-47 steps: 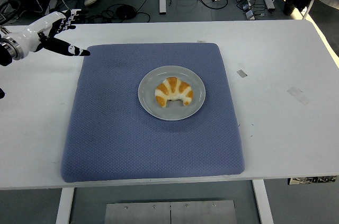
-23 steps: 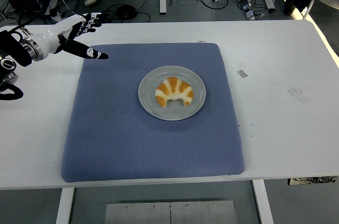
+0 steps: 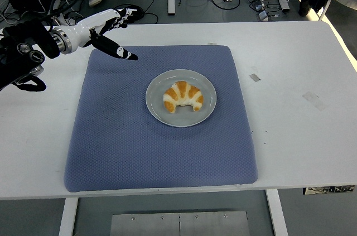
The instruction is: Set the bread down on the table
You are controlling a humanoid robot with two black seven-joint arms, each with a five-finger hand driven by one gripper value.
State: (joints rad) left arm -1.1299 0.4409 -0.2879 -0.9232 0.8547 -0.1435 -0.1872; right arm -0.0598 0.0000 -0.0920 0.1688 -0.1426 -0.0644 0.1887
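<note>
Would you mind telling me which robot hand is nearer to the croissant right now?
Left. The left robot hand hovers open over the blue mat's far-left corner, up-left of the croissant on its plate. The right one is out of view.

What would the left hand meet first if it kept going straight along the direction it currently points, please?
The left hand points right and slightly toward the near edge, over the blue mat. Along that line it would probably meet nothing on the table, passing beyond the far side of the plate holding the bread, though its height is unclear.
</note>
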